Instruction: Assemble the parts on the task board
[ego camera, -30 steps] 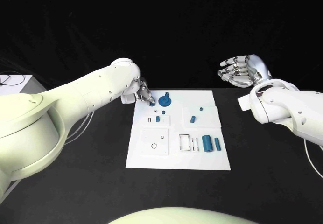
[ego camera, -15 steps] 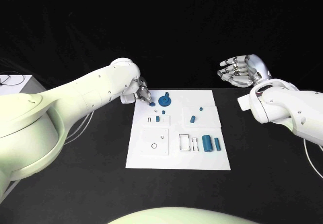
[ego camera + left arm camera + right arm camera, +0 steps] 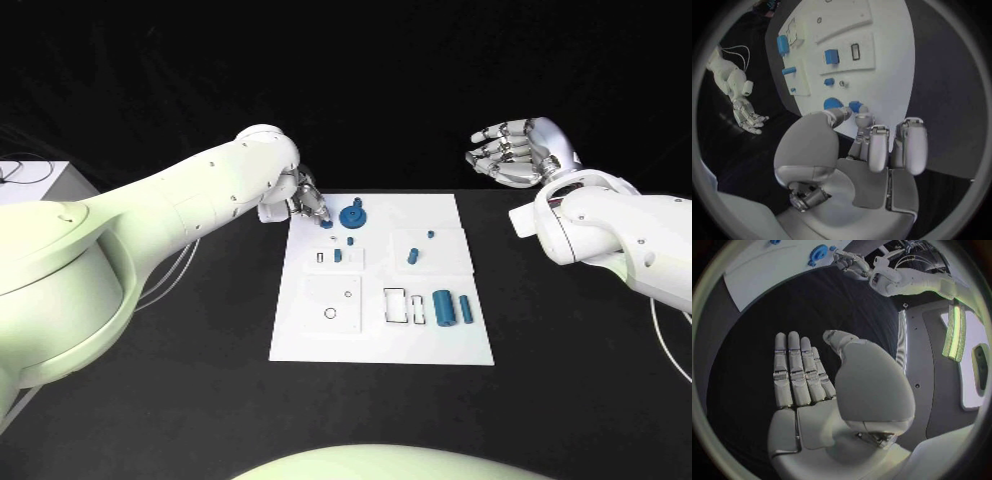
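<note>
The white task board [image 3: 382, 280] lies mid-table. My left hand [image 3: 299, 203] hovers over its far left corner and has its thumb and a fingertip at a small blue part [image 3: 856, 106], right beside the blue gear [image 3: 356, 215]. The left wrist view shows the same hand [image 3: 861, 150] over the board [image 3: 886, 75], with the gear [image 3: 832, 103] just beyond the thumb. A blue cylinder [image 3: 444, 308] and a smaller blue piece [image 3: 466, 303] lie at the board's near right. Small blue pegs [image 3: 414, 254] stand mid-board. My right hand [image 3: 516, 150] is raised off to the board's far right, fingers straight, holding nothing [image 3: 811, 380].
A white box [image 3: 29, 180] stands at the table's left edge. Raised white blocks with slots and holes [image 3: 335, 300] occupy the board's near left. Bare black table surrounds the board.
The left hand's fingertips at the small blue part have shifted very slightly near the gear. The right hand has not moved.
</note>
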Tool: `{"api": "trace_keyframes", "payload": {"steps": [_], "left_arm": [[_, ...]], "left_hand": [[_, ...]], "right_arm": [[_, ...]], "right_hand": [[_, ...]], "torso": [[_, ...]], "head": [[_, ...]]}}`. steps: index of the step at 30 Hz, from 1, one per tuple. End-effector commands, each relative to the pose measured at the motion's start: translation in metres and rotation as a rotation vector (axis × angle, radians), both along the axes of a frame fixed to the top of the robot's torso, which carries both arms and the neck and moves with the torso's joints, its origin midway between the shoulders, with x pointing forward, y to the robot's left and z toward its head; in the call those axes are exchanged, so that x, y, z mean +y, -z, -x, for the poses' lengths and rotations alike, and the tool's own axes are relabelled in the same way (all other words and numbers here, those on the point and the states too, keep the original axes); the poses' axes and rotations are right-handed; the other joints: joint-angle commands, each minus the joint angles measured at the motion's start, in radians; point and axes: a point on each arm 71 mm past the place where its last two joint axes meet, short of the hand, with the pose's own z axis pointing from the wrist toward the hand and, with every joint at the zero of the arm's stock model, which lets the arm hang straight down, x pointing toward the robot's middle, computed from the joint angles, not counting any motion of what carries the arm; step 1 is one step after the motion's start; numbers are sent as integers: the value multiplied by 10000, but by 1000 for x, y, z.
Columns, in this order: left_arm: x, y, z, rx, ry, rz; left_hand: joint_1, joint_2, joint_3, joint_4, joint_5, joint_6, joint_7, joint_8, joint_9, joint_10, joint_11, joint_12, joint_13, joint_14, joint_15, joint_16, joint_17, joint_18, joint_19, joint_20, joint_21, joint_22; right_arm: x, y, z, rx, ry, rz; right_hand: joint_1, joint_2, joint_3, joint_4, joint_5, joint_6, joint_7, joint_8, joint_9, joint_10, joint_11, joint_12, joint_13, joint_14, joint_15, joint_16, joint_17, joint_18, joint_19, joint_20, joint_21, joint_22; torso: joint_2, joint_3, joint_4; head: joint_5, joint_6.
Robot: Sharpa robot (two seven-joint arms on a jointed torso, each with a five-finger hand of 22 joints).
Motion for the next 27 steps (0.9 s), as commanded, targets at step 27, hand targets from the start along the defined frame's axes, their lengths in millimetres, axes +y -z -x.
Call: {"api": "trace_keyframes", "payload": {"steps": [27], "left_arm": [[-11, -1, -1, -348, 85, 106]], "left_hand": [[-143, -157, -1115, 362, -92, -272, 232, -396, -538, -33, 165, 18, -105, 890, 127, -27, 2260, 88, -44, 87, -60, 946]], "right_arm": [[2, 2, 0, 11, -87, 21]], "right_hand": [[-94, -16, -16, -73, 79, -53, 109, -46, -12, 8, 45, -51, -19, -30, 30, -68, -21, 98, -70, 2, -39, -25]], "torso": [[3, -4, -6]], "head": [[-8, 3]]}}
